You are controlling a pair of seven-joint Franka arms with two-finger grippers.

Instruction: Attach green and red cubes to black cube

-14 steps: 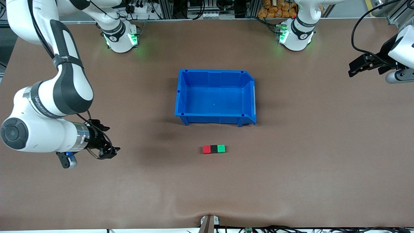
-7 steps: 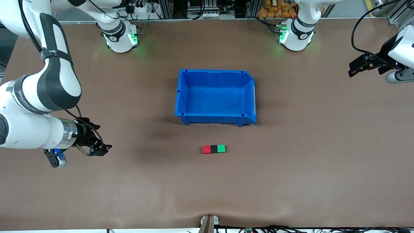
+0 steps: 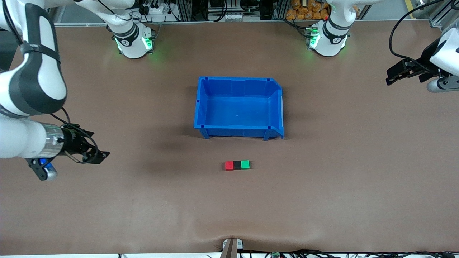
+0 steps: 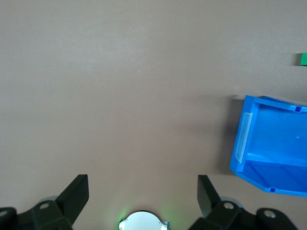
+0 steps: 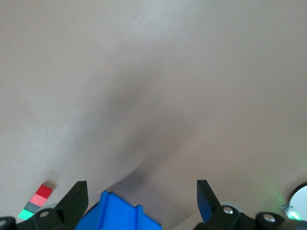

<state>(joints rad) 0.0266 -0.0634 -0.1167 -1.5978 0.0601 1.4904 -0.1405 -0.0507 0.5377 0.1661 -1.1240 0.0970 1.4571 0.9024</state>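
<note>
We see the bench, then the blue bin, then nearer the camera a row — red cube, black cube, green cube — touching. Both pincers are released and empty: the right pincer toward its end, the left pincer toward its own end. The risk we judge: any sweep low across the bench could knock the row apart.

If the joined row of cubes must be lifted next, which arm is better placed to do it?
Probably the right. The right gripper, open and empty, is over the table at the right arm's end, about level with the red cube, black cube and green cube. The left gripper, open, waits farther off.
</note>
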